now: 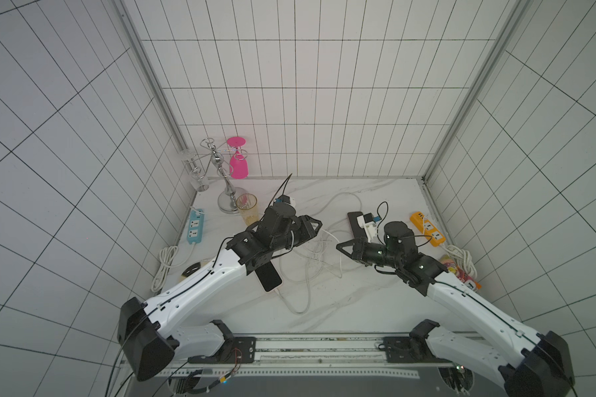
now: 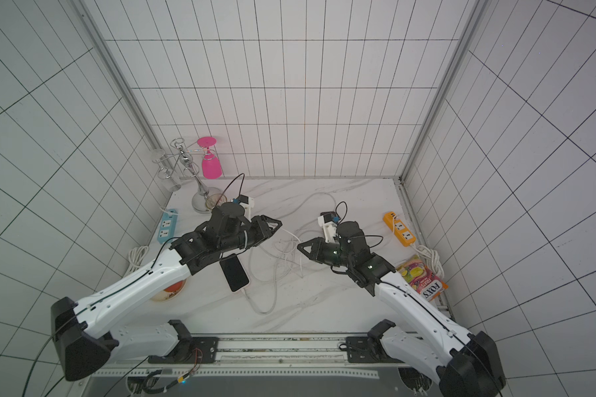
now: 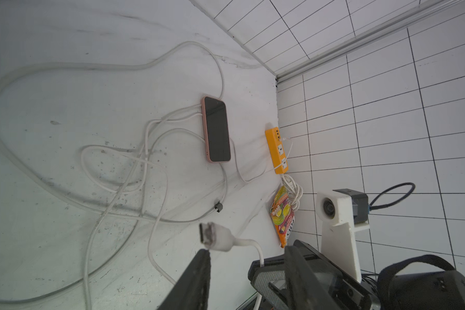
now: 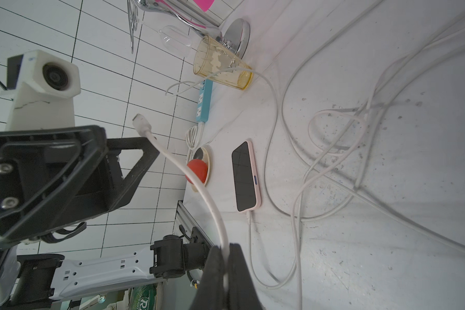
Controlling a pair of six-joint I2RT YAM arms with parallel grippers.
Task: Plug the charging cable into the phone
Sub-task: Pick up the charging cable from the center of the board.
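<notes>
The right gripper (image 4: 227,248) clamps the white charging cable (image 4: 215,212) — its plug (image 3: 215,237) hangs at the tips of the left gripper (image 3: 247,249), jaws apart. Farther off, a pink-cased phone (image 3: 216,128) lies flat near the orange power strip (image 3: 276,150).

A white charging cable (image 4: 199,182) arcs up off the marble table (image 4: 387,241), pinched in the closed right gripper (image 4: 225,251), its grubby plug (image 3: 215,237) hanging free in the air. A dark-screened phone (image 3: 217,130) in a pink case lies flat and face up among loose white cords (image 3: 118,171). A second phone (image 4: 246,177) lies face up well apart, a white lead (image 4: 250,222) plugged into its end.
</notes>
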